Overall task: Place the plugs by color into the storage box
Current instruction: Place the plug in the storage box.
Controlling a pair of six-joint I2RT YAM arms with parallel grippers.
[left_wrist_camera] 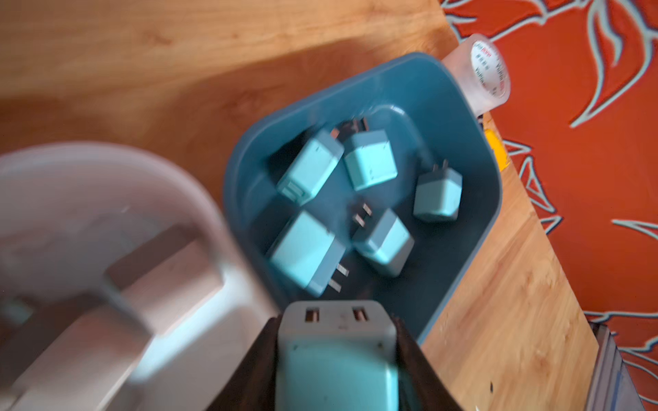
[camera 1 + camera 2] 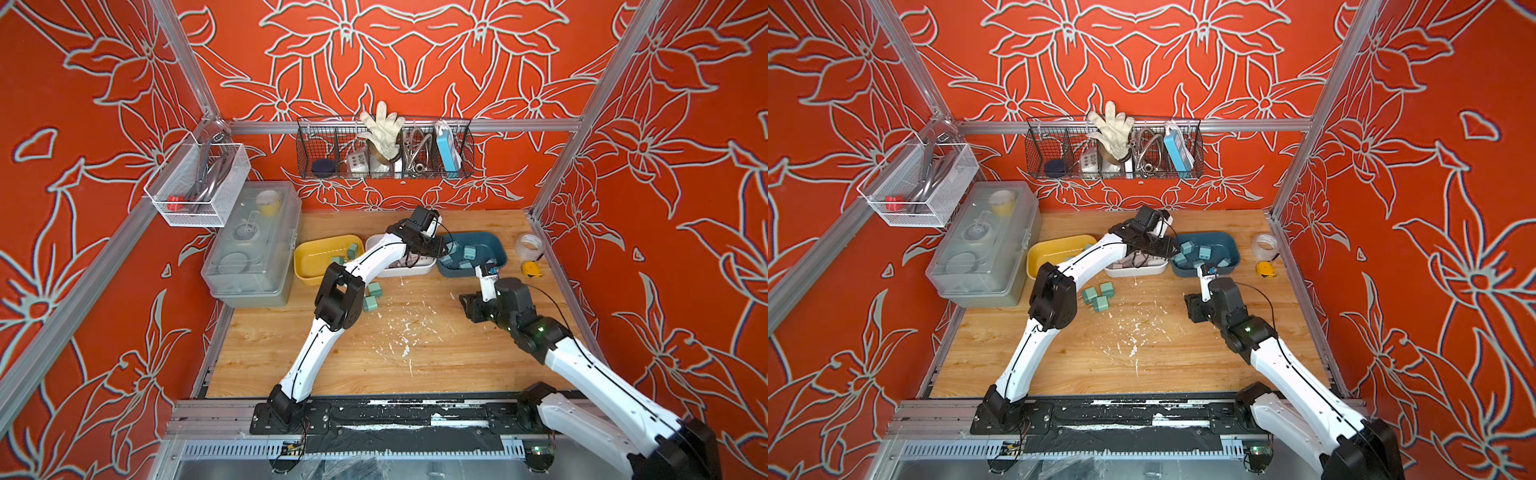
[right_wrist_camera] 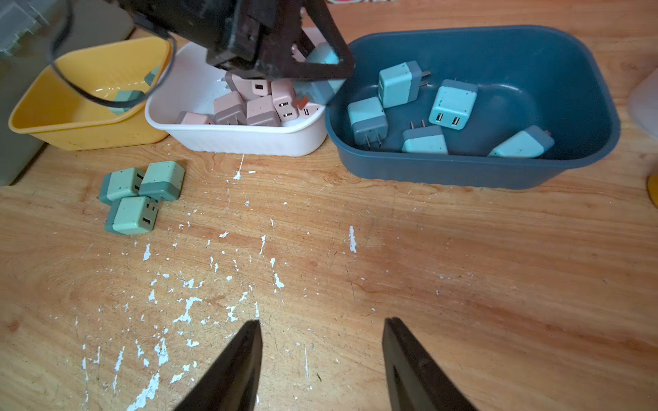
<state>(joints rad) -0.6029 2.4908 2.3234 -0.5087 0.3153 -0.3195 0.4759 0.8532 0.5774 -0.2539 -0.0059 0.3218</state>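
My left gripper (image 1: 338, 320) is shut on a light blue plug (image 1: 338, 359), USB ports facing out. It hovers over the blue bin's rim (image 1: 249, 153) beside the white bin (image 3: 242, 142). Several light blue plugs (image 3: 452, 105) lie in the blue bin (image 3: 463, 170). Several pink plugs (image 3: 249, 103) fill the white bin. The yellow bin (image 3: 71, 135) holds mint green plugs (image 3: 124, 98). Three mint green plugs (image 3: 142, 197) sit clustered on the table in front of the yellow bin. My right gripper (image 3: 322, 327) stands open over bare wood, in front of the blue bin.
A clear plastic toolbox (image 2: 253, 245) stands left of the yellow bin. A tape roll (image 2: 530, 245) and a yellow tape measure (image 2: 532, 268) lie right of the blue bin. White paint flecks (image 3: 188, 306) mark the table's middle. Wire baskets (image 2: 384, 149) hang on the walls.
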